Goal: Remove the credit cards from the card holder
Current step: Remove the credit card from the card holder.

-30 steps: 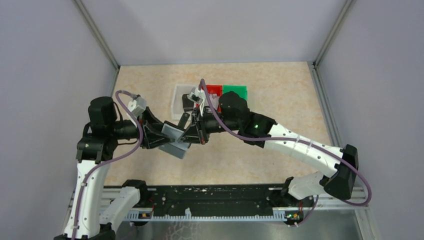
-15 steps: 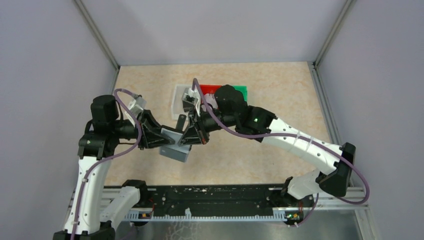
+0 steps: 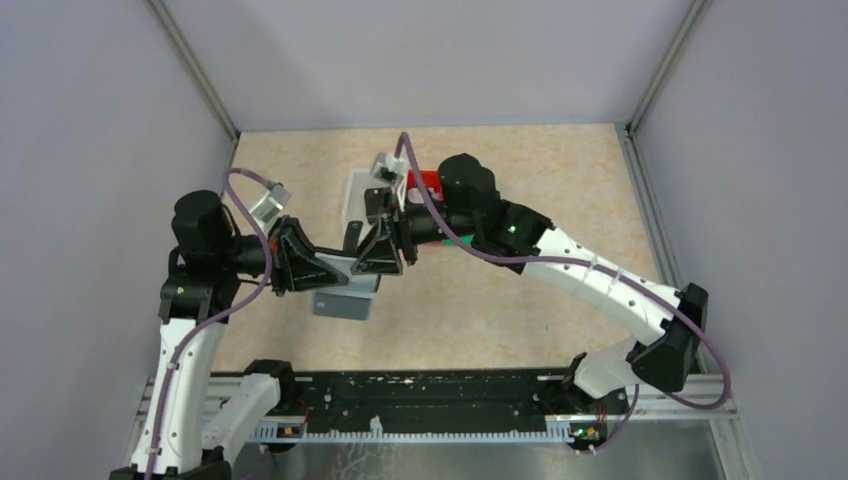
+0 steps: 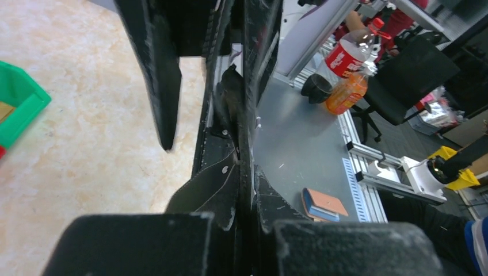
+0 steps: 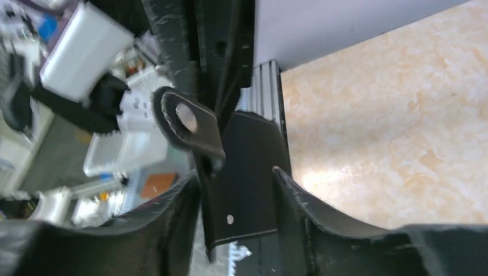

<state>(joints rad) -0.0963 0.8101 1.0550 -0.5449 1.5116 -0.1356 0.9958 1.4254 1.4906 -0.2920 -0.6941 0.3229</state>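
The black card holder (image 3: 352, 262) hangs in the air over the table's middle, between my two grippers. My left gripper (image 3: 338, 270) is shut on it; in the left wrist view its jaws (image 4: 247, 213) pinch the holder's thin edge, and a riveted leather flap (image 4: 221, 172) sticks out to the left. My right gripper (image 5: 236, 172) is open around another flap of the holder (image 5: 250, 190), with gaps on both sides. The strap tab (image 5: 187, 121) with its hole curls up just beyond. A grey flat panel (image 3: 342, 300) hangs below the holder; I cannot tell whether it is a credit card.
A white bin (image 3: 352, 195) and a red bin (image 3: 428, 181) stand at the back of the table behind the right wrist. The green bin (image 4: 17, 106) shows at the left edge of the left wrist view. Bare tabletop lies below the grippers.
My left gripper has closed on the card holder. My right gripper has opened and let go of it. Both wrists have shifted a little upward.
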